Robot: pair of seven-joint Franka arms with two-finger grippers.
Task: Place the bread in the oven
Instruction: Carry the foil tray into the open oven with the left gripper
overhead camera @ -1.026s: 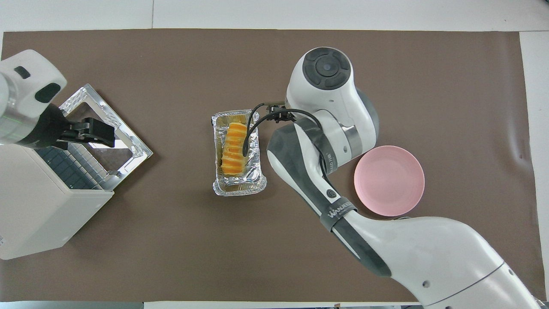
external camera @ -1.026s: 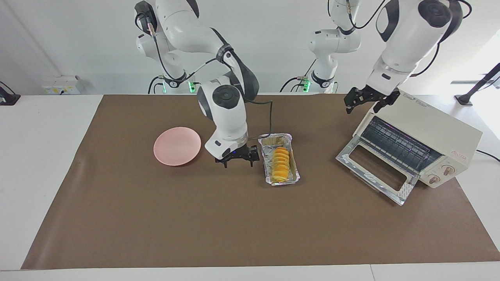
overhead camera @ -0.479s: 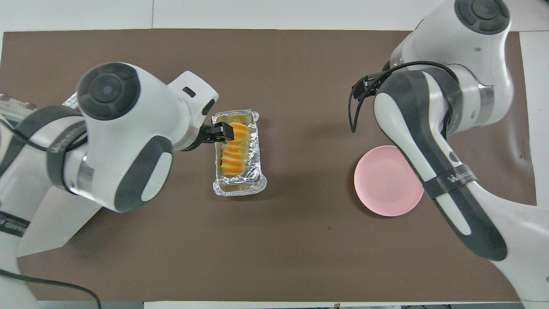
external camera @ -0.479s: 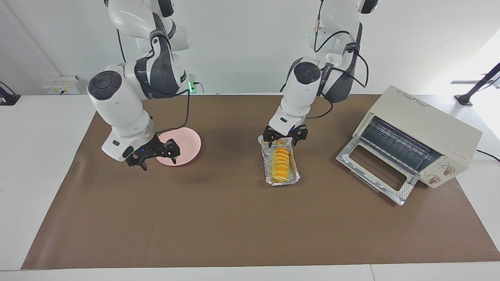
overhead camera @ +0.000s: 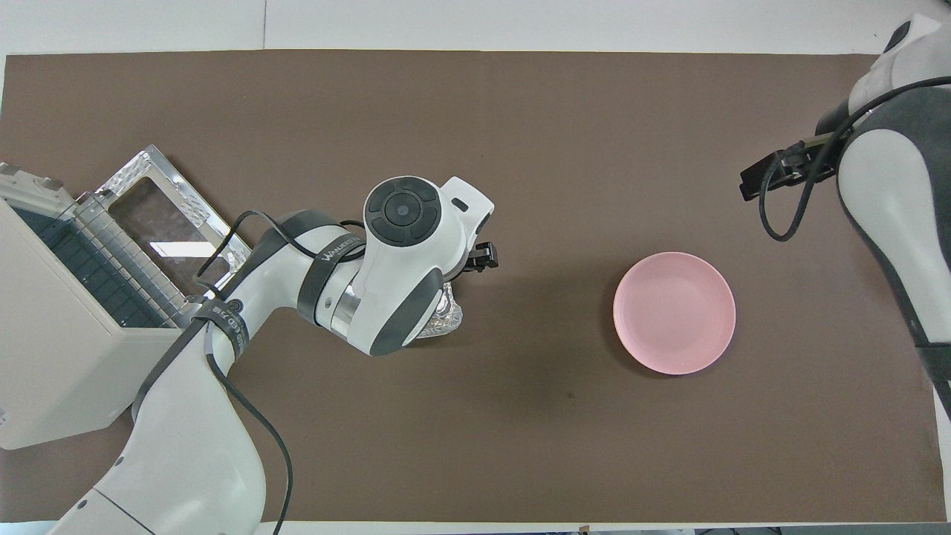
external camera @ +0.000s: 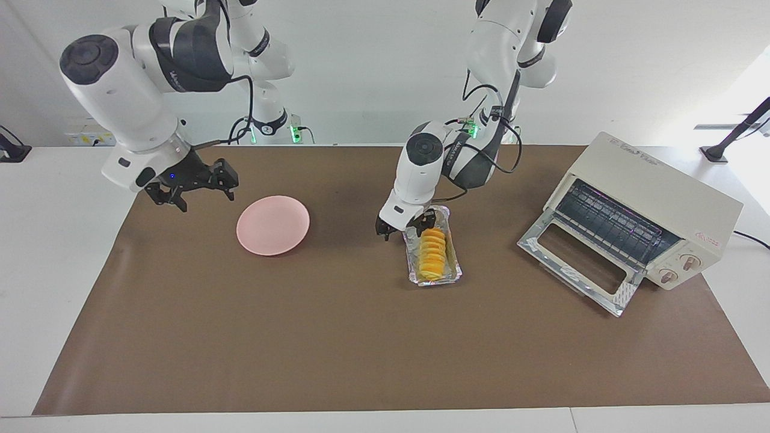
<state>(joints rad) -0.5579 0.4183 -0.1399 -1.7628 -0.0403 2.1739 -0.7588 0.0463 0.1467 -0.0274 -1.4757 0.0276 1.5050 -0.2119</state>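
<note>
The bread (external camera: 433,251), a yellow-orange row of ridged slices, lies in a silver foil tray (external camera: 452,273) mid-table. My left gripper (external camera: 406,228) is low at the tray's end nearer the robots, open. One finger (external camera: 428,221) is by the bread's end and the other is outside the tray's rim. I cannot tell whether it touches the bread. In the overhead view the left arm covers the bread; only a tray corner (overhead camera: 448,321) and one finger (overhead camera: 484,257) show. The cream oven (external camera: 656,192) stands at the left arm's end, its glass door (external camera: 577,264) dropped open. My right gripper (external camera: 191,189) hangs open and holds nothing.
A round pink plate (external camera: 273,225) lies on the brown mat (external camera: 361,349) toward the right arm's end, beside the tray. The right gripper is up over the mat's edge near that plate. The oven (overhead camera: 67,349) and its open door (overhead camera: 171,223) take up the left arm's end.
The left gripper has come down and shifted across the tray's near end, toward the right arm's end. The right gripper has risen and moved toward its own end.
</note>
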